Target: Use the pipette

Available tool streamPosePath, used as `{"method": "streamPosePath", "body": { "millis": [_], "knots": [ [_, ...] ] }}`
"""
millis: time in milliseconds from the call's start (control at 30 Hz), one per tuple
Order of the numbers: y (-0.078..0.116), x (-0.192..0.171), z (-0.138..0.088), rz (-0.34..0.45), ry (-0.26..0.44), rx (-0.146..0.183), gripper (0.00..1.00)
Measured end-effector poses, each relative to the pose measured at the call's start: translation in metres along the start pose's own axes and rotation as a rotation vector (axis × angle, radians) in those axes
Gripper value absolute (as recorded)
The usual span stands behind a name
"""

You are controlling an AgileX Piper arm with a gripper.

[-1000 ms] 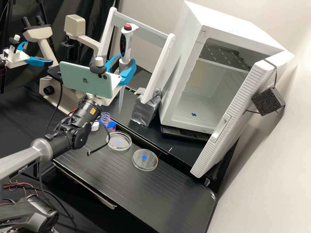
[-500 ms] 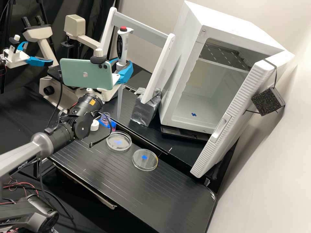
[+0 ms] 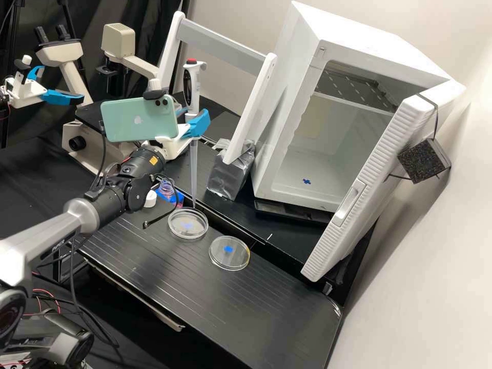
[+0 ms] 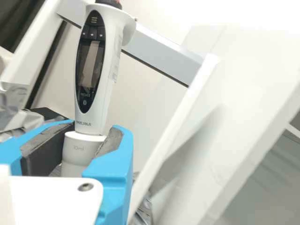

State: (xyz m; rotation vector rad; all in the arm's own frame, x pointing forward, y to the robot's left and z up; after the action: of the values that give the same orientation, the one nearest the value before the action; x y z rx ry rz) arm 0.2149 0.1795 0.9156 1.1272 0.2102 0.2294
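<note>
Arm pose: dark grey and silver PiPER arm enters from the high view's left edge, its silver link slanting upward to the jointed dark wrist. White gripper with bright blue fingers is held above the black ribbed surface, roughly level and directed towards the back. Mint-green phone mounted over the wrist, broad face to the high camera.

Grip: in the wrist view, fingers parted by about the thickness of the pipette's white lower collar, dark pads closed on it from both sides.

Pipette: white body, black oval display panel, red top button; near upright in the gripper. Its long translucent tip points down and ends, in the high view, at the far rim of a clear round dish. Contact with the rim: cannot tell.

Surface: that dish lies near the far long edge; a second clear round dish with a blue mark is just beside it, further along the same edge.
</note>
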Motion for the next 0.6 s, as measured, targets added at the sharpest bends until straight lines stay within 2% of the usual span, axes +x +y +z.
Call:
{"method": "streamPosePath", "body": {
  "millis": [133,333,600],
  "knots": [
    [0.0006,-0.0015,0.0003,0.0,0.004,0.011,0.0],
    [-0.0051,-0.0039,0.0009,-0.022,0.008,-0.022,0.0],
    [-0.0053,-0.0039,0.0001,-0.024,0.011,-0.022,0.0]
  ]
}}
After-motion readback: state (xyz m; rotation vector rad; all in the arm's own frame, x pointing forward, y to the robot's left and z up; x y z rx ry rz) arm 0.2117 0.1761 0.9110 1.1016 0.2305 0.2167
